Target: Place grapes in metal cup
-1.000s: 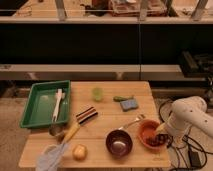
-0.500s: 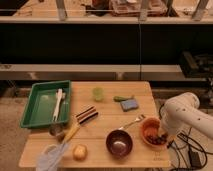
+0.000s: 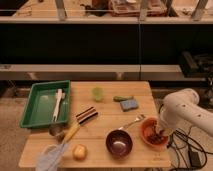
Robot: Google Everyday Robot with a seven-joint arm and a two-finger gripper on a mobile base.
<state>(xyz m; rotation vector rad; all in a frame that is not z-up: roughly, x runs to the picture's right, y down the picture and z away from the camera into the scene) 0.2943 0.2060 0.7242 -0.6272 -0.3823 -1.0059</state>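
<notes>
The grapes (image 3: 157, 137) show as a dark red cluster inside an orange bowl (image 3: 146, 133) at the table's right front. My gripper (image 3: 160, 132) hangs from the white arm (image 3: 184, 109) and is over that bowl, right at the grapes. The metal cup (image 3: 56, 130) is small and dull grey. It stands at the table's left, just off the front right corner of the green tray (image 3: 35, 107), far from the gripper.
A dark maroon bowl (image 3: 119, 142) sits left of the orange bowl, with a spoon (image 3: 132, 122) behind it. Also on the table are a pale green cup (image 3: 98, 93), a blue sponge (image 3: 129, 104), a striped block (image 3: 87, 114), a yellowish fruit (image 3: 79, 151), a yellow-handled brush (image 3: 70, 134) and a cloth (image 3: 50, 159).
The white arm has shifted left and raised the gripper over the orange bowl with the grapes. The bowl has also shifted slightly right. Nothing else on the table has moved.
</notes>
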